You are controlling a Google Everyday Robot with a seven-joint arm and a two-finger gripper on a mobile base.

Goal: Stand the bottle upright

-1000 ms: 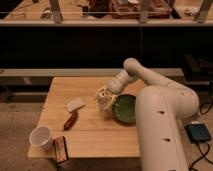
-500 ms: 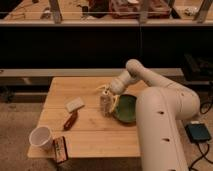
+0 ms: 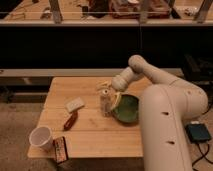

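Note:
The bottle [image 3: 105,103] is small, pale and translucent. It stands about upright on the wooden table [image 3: 90,132], just left of the green bowl [image 3: 127,109]. My gripper [image 3: 111,92] is at the end of the white arm, just above and to the right of the bottle's top and close against it. The arm reaches in from the right, over the bowl's back rim. The bottle's cap is visible beside the gripper.
A white cup [image 3: 41,137] stands at the front left corner. A dark packet [image 3: 61,149] lies next to it. A red-brown object [image 3: 70,120] and a pale sponge-like block [image 3: 75,104] lie left of the bottle. Something yellow [image 3: 103,84] is at the gripper's fingers. A black counter runs behind the table.
The bottle is still standing about upright on the table. The gripper has barely moved.

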